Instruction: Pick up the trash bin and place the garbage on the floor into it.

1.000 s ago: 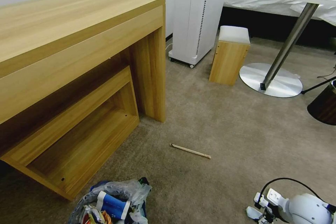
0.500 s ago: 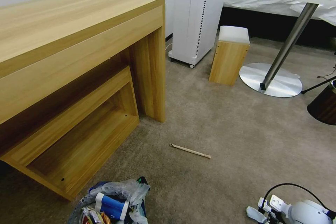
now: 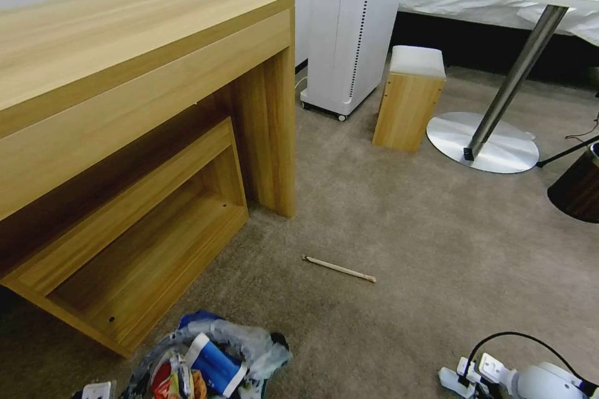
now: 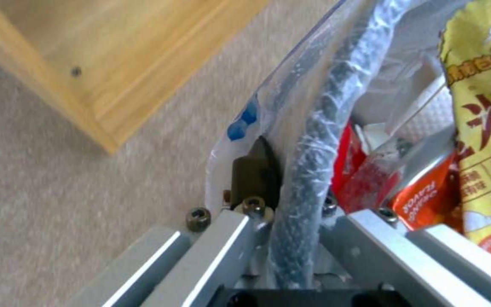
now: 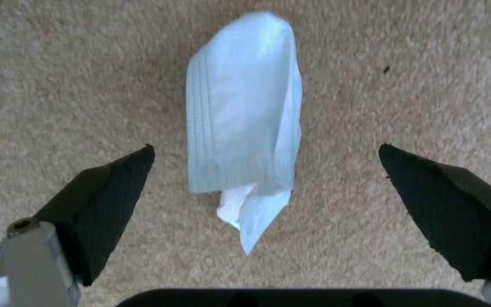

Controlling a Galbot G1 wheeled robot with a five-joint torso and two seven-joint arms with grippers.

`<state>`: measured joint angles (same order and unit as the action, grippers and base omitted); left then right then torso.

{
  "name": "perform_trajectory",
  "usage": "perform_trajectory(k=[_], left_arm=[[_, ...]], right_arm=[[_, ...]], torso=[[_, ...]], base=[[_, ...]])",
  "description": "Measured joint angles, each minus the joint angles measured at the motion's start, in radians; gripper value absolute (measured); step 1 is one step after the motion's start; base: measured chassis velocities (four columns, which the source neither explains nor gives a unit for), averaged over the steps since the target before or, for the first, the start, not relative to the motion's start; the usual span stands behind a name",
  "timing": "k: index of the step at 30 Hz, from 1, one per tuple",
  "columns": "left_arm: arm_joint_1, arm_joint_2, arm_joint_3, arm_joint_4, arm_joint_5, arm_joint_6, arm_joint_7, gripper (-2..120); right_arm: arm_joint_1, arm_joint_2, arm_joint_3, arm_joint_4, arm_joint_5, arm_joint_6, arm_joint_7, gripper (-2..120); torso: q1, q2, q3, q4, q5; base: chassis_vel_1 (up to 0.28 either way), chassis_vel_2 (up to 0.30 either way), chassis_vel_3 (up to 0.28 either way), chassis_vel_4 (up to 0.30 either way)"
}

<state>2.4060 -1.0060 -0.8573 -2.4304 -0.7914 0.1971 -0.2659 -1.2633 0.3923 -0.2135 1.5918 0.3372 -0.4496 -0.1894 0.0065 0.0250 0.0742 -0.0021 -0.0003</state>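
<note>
The trash bin (image 3: 215, 361) sits at the bottom left of the head view, a dark frame lined with a crinkly plastic bag. My left gripper (image 4: 294, 179) is shut on the bin's bag-wrapped rim (image 4: 308, 140). Red, orange and yellow wrappers (image 4: 427, 187) and a blue-white carton (image 3: 215, 365) lie inside. My right gripper (image 5: 266, 147) hangs open just above the beige carpet floor (image 3: 405, 224), with a folded light-blue face mask lying between its fingers (image 5: 109, 183). The right arm (image 3: 543, 380) is at the bottom right. A thin wooden stick (image 3: 339, 269) lies on the carpet ahead.
A wooden desk (image 3: 125, 75) with a low shelf (image 3: 143, 262) stands to the left. Farther off are a white appliance (image 3: 352, 25), a wooden stool (image 3: 409, 100) and a round table's metal base (image 3: 483, 143). A dark brown bin (image 3: 577, 190) is at the right edge.
The trash bin has shifted right and tipped, showing more of its contents, and part of my left arm has come into the bottom left corner. My right arm has sunk slightly lower.
</note>
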Motion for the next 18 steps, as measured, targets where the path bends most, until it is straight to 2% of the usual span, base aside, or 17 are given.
perform_trajectory(k=[7,18], left_arm=[[0.003,0.014,-0.026,-0.03,-0.037,0.002,-0.02,0],[0.017,0.005,0.002,-0.016,0.025,0.001,-0.003,0]], right_arm=[[-0.007,0.005,0.007,-0.007,-0.015,0.019,-0.001,100],[-0.005,0.039,0.006,-0.053,-0.027,0.028,0.005,100]], torso=[[0.0,0.0,0.0,0.0001,0.0001],[0.0,0.0,0.0,0.0001,0.0003]], base=[[0.0,0.0,0.0,0.0],[0.0,0.0,0.0,0.0]])
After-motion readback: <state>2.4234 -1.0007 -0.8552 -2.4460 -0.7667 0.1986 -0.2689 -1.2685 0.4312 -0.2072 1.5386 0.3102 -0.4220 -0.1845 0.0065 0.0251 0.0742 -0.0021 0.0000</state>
